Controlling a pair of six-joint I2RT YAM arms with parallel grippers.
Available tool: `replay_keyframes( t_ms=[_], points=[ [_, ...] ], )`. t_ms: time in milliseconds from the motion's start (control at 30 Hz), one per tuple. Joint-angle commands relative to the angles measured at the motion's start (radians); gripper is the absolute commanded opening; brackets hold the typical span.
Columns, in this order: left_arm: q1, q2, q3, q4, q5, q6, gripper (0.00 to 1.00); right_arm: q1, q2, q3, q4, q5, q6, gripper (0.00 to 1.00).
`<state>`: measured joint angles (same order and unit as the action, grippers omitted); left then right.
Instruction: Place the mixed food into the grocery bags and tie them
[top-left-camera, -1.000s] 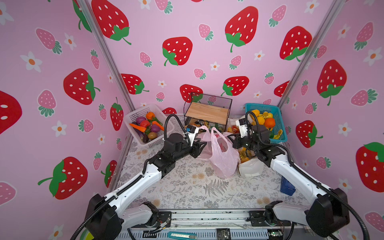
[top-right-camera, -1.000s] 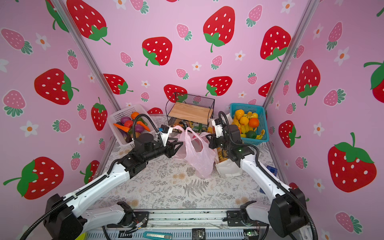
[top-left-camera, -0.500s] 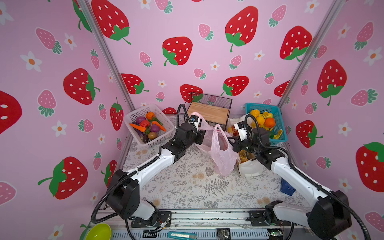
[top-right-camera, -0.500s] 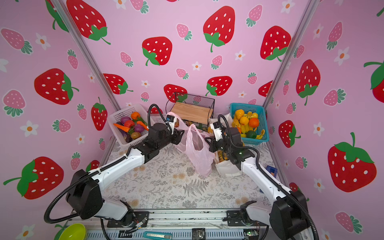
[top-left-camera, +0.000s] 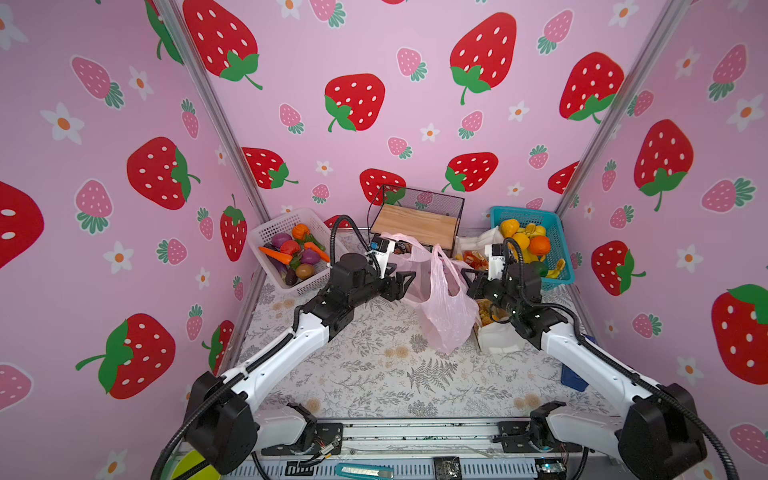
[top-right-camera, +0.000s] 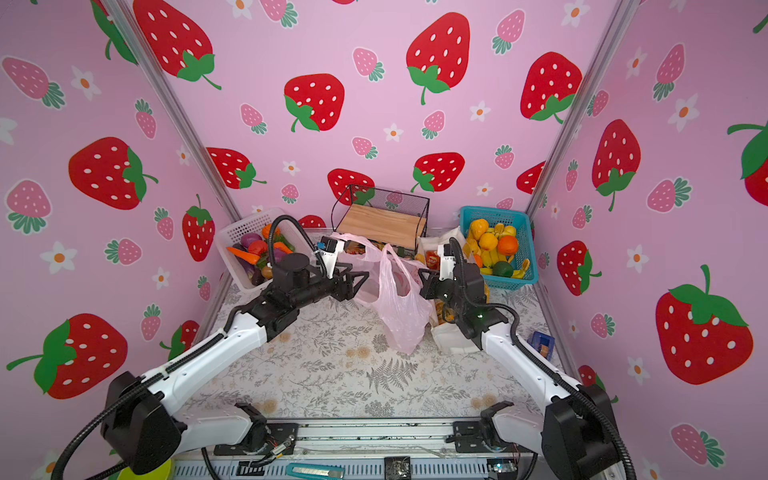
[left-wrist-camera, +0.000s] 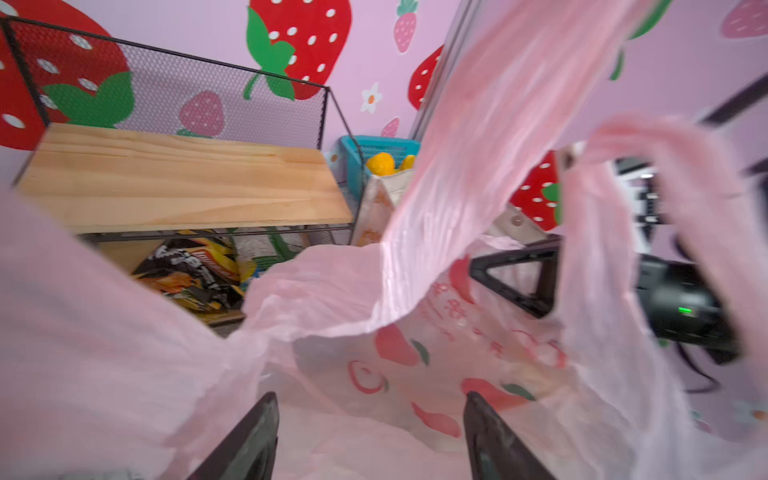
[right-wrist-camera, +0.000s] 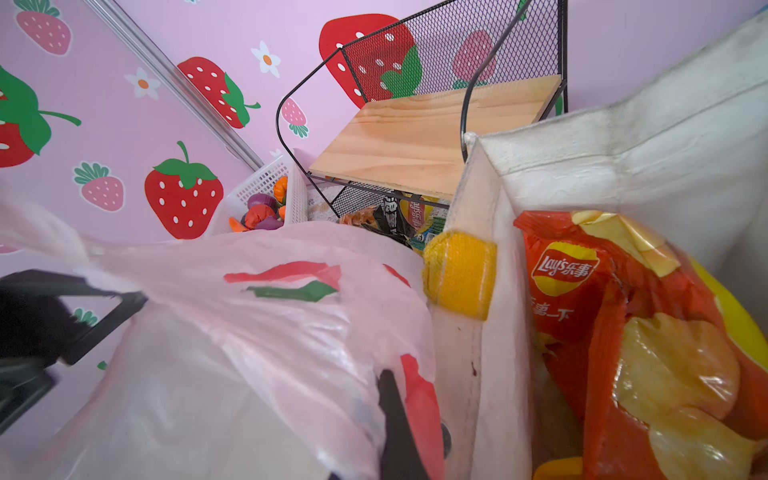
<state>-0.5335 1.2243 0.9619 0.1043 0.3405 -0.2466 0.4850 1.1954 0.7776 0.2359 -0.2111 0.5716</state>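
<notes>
In both top views the pink bag (top-left-camera: 446, 316) is standing mid-table. Your left gripper (top-left-camera: 405, 286) is hovering at its ten o'clock and your right gripper (top-left-camera: 467, 277) at its two o'clock. The toy vegetables (top-left-camera: 293, 253) are lying in the white basket (top-left-camera: 266, 230), far off at ten o'clock, and the canvas tote (top-left-camera: 496, 334) is touching the bag at three o'clock.

In the left wrist view your jaws are standing apart, with pink film lying loose between them and nothing pinched.

In the right wrist view the jaws are looking closed on the bag's film, and a red snack packet (right-wrist-camera: 615, 332) is sitting inside the tote.

You are risking a sagging, closing mouth with one side unheld, and hard tugging could tear the thin film.
</notes>
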Motion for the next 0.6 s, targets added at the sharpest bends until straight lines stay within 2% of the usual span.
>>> replay_keyframes(
  t_ms=[0,133,267,333,433,567],
  points=[
    [0.025,-0.075,-0.055,0.031,0.155,-0.106,0.73,0.005,0.003,-0.004,0.056,0.028,0.037,0.0],
    [0.089,-0.151,-0.106,0.003,0.209,-0.236,0.74,0.006,0.006,-0.005,0.056,0.048,0.025,0.0],
    [0.15,-0.206,-0.136,-0.063,0.3,-0.251,0.74,0.005,0.02,0.005,0.057,0.045,0.017,0.0],
    [0.178,-0.24,-0.146,-0.116,0.296,-0.242,0.74,0.003,0.017,0.006,0.056,0.046,0.006,0.0],
    [0.231,-0.308,-0.153,-0.219,0.152,-0.24,0.74,-0.001,0.004,0.0,0.056,0.055,-0.01,0.0],
    [0.368,-0.343,-0.122,-0.346,-0.072,-0.27,0.8,-0.005,-0.016,-0.005,0.054,0.057,-0.03,0.0]
  ],
)
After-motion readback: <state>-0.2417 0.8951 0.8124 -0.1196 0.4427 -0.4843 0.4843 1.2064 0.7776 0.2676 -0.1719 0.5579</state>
